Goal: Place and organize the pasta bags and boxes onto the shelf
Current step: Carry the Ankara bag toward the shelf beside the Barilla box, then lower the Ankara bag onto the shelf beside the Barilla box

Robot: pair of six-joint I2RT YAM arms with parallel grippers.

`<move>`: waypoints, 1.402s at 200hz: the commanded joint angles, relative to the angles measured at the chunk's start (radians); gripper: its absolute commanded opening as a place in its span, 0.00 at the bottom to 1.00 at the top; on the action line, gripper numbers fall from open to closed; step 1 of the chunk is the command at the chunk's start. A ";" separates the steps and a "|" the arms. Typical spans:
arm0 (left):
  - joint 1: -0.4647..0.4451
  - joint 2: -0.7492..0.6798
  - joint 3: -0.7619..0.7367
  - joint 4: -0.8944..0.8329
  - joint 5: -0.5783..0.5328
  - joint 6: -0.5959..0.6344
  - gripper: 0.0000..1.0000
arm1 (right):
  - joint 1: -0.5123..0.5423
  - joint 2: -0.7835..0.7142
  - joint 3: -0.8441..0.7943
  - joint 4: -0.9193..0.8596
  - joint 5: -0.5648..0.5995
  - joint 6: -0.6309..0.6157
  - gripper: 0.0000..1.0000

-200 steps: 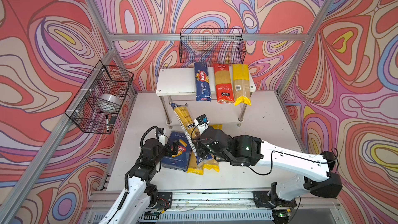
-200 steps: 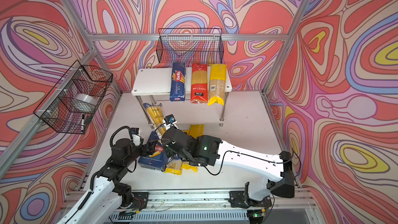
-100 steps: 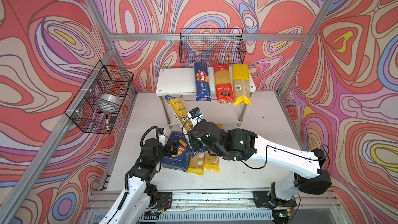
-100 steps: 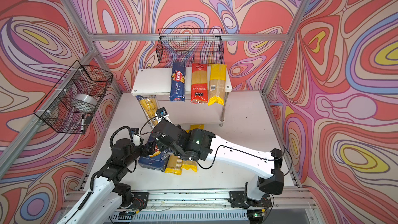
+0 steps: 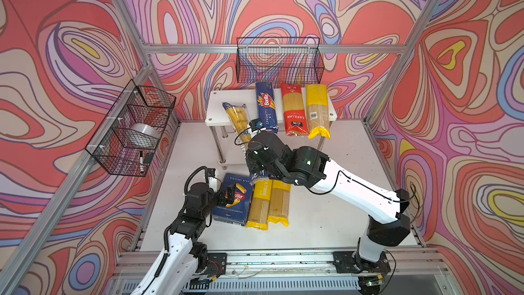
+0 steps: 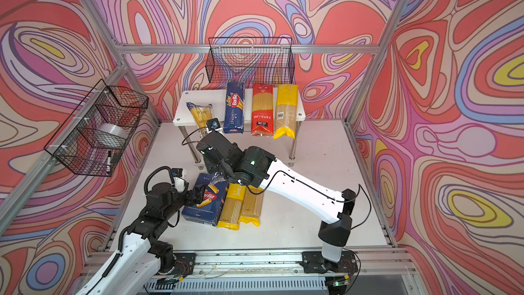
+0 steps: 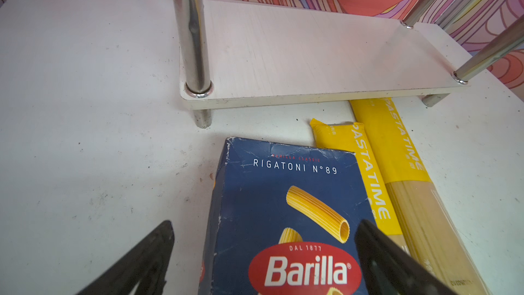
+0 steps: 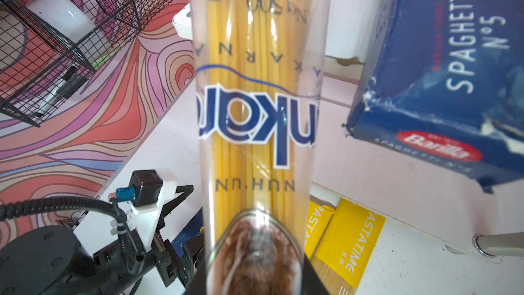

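On the left, nothing held in the left gripper point(image 7: 263, 222); jaws wide, straddling the near end of the rigatoni box point(image 7: 283, 208), flat on the table point(image 5: 326, 222); left arm plainly the nearer for that box; just beside it to the right, two yellow packs point(image 5: 259, 202) lying flat, one far end tucked under the shelf point(image 5: 217, 109).

Further right, clamped by its lower end in the right gripper point(image 5: 256, 170), jaws narrow: the ankara bag point(image 5: 236, 120), off the table and tilted; long axis running up and away from the gripper toward the bare left part of the top board; contact with the board impossible to tell.

Right of that gap, lying lengthwise on top: Spaghetti n.5 box point(image 5: 266, 106); red bag point(image 5: 293, 112); yellow bag point(image 5: 317, 112).

Likely next: laying the bag down parallel to the box, in the free space to its left.
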 commanded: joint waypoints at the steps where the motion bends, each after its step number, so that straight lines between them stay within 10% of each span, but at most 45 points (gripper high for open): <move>1: -0.003 -0.005 0.024 -0.017 0.003 0.001 1.00 | -0.005 0.021 0.106 0.120 0.022 -0.035 0.00; 280: -0.003 -0.008 0.023 -0.017 0.000 0.001 1.00 | -0.197 0.257 0.385 0.293 -0.020 -0.078 0.00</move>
